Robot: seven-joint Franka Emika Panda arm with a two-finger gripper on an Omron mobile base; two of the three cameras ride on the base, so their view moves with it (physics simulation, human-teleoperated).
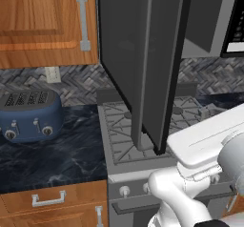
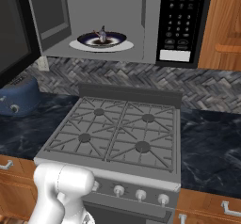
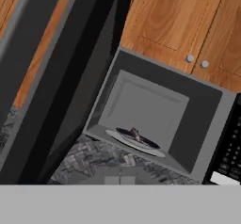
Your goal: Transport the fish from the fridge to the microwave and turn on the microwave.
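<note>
Grey microwave (image 2: 113,20) holds the fish (image 2: 101,35) in right base view; claw closed, empty.

One microwave (image 2: 141,20), one fish (image 2: 101,34) on one dark plate (image 2: 117,38), one blue toaster (image 1: 29,115), one stove (image 2: 117,133) with four burners and four visible knobs.
</note>
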